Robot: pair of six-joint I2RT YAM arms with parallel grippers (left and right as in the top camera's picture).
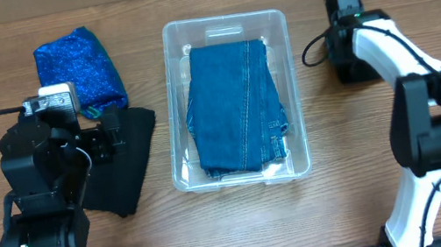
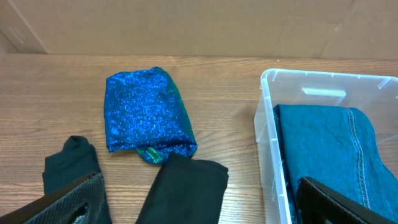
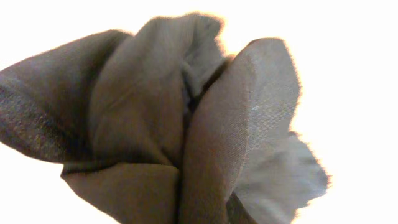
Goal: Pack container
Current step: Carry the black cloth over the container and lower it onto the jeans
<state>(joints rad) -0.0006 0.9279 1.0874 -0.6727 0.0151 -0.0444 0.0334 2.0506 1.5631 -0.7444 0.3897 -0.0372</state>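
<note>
At the table's left, your left gripper (image 2: 200, 182) hangs spread wide and empty over a black garment (image 2: 186, 196), near a glittery blue bundle (image 2: 146, 109). Your right gripper (image 1: 342, 5): closed on the black cloth (image 3: 155, 124) that fills its camera. At centre, the container (image 1: 284, 60) holds folded jeans (image 1: 236, 108).

One container (image 1: 222, 19), one folded jeans (image 1: 234, 108), one glittery blue garment (image 1: 81, 70), one black garment (image 1: 126, 169), one black cloth (image 3: 155, 124).
</note>
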